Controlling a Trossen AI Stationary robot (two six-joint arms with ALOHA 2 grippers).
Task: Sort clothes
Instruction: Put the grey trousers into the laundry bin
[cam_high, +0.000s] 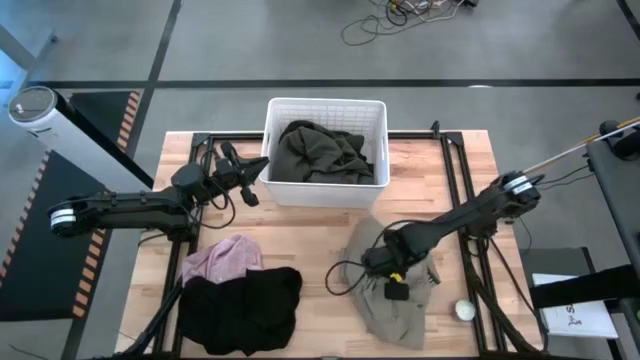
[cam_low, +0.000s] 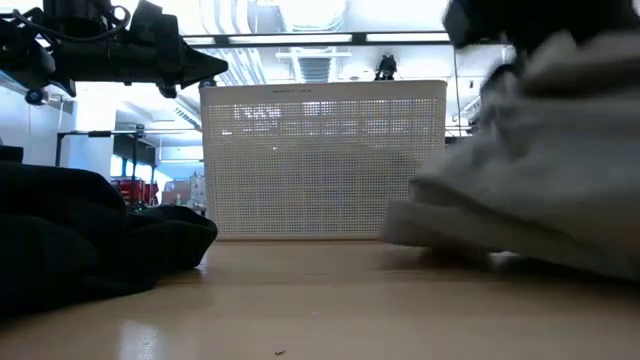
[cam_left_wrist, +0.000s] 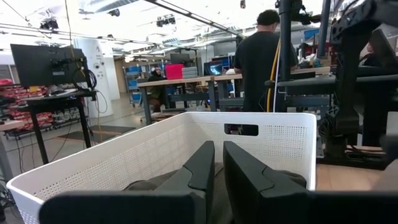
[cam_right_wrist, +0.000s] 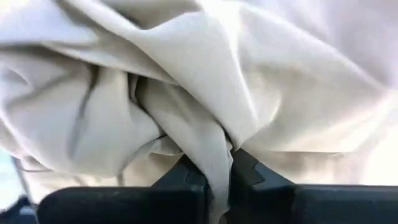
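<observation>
The right gripper (cam_high: 392, 272) sits low over the front right part of the counter (cam_high: 300, 245), its fingers (cam_right_wrist: 186, 180) pinched together on a fold of the khaki garment (cam_high: 390, 290); in the right wrist view the pale cloth (cam_right_wrist: 199, 93) fills the picture and a narrow pleat of it runs down between the two dark pads. The khaki garment lies crumpled under and around that gripper, its long axis running roughly from the basket side toward the counter's front edge, with the wider end nearer the basket. In the low view it shows as a pale heap (cam_low: 540, 180) at the right, lifted in folds.

The left gripper (cam_high: 245, 172) hovers just beside the left wall of the white basket (cam_high: 325, 112), pointing toward it; its fingers (cam_left_wrist: 202, 168) are nearly together with only a thin gap, holding nothing. Inside the basket lies a bunched dark olive-green garment (cam_high: 320, 152).

On the front left of the counter, a pale pink shirt (cam_high: 225, 258) lies crumpled, touching a black garment (cam_high: 245, 305) spread just in front of it, whose long axis runs across the counter. Behind the basket, in the left wrist view, a person (cam_left_wrist: 264, 59) stands in the room.
</observation>
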